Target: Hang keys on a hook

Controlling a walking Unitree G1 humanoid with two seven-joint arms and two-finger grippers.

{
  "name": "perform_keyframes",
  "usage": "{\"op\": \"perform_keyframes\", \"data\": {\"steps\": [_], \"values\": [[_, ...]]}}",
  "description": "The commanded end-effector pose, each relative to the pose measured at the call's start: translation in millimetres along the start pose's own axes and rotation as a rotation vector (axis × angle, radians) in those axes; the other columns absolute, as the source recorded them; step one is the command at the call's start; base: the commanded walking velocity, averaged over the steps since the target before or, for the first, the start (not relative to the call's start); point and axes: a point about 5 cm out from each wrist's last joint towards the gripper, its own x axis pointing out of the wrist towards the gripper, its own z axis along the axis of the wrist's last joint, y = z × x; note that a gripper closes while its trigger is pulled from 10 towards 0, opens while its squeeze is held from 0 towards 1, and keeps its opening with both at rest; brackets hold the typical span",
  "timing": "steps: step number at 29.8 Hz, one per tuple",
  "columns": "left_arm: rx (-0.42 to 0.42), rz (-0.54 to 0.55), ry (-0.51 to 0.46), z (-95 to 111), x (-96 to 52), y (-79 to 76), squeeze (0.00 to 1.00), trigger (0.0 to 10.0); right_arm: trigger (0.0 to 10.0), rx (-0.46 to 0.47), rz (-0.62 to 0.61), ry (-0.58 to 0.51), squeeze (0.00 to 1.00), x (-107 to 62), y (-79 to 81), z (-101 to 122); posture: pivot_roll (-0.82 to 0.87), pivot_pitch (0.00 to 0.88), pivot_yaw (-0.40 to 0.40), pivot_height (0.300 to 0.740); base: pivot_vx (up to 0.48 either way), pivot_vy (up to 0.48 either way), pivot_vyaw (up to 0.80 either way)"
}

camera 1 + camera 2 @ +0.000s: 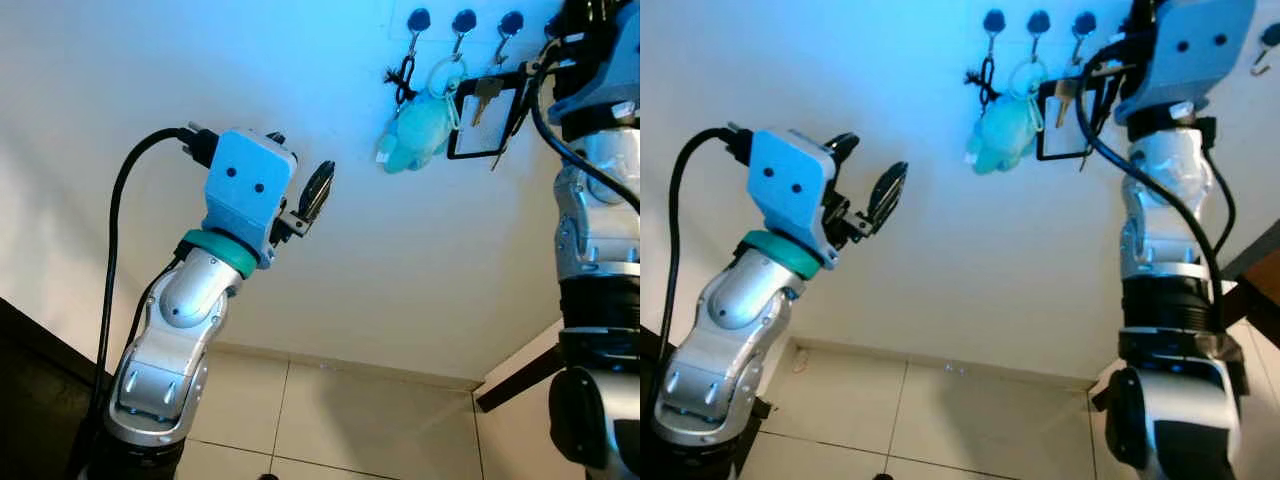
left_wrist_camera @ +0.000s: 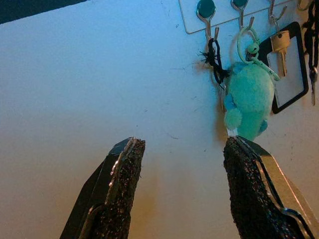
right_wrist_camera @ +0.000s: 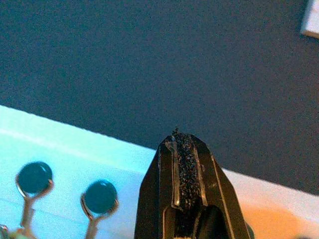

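Black fingers of the right end effector [image 1: 1102,78] pinch shut on the keys [image 1: 487,92] at the hook rack [image 2: 234,10], beside its teal plush keychain [image 1: 420,130]. Whether the ring has caught a hook is unclear; releasing likely remains. Left end effector [image 2: 182,191] gapes wide, well below the rack.

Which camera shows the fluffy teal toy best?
The left wrist view: the teal plush toy hangs large and sharp from its ring on a hook. Both eye views show it small and distant; the right wrist view catches just hook knobs.
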Motion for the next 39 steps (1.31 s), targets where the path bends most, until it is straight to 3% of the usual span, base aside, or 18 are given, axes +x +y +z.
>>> {"op": "perform_keyframes", "data": {"steps": [1,25,38,39], "values": [[0.005,-0.005,0.013,-2.5,-0.3,-1.0,0.00,10.0,10.0,0.009,0.044,-0.040,0.00,5.3,5.6,9.4,-0.04,0.093,0.114,0.740,0.000,0.000,0.00],[0.003,0.001,0.015,-2.7,-1.6,-0.9,0.00,10.0,10.0,-0.025,0.077,0.050,0.00,5.0,11.8,-7.4,-0.04,0.103,0.109,0.740,0.000,0.000,0.00],[0.002,-0.004,0.018,-3.2,-1.1,-1.2,0.00,10.0,10.0,0.018,0.139,0.101,0.00,-22.9,24.5,-19.6,-0.05,0.107,0.115,0.740,0.000,0.000,0.00],[0.001,-0.005,0.018,-3.2,-0.9,-1.4,0.00,10.0,10.0,0.021,0.140,0.106,1.00,-24.9,25.1,-20.5,-0.05,0.107,0.116,0.740,0.000,0.000,0.00]]}}
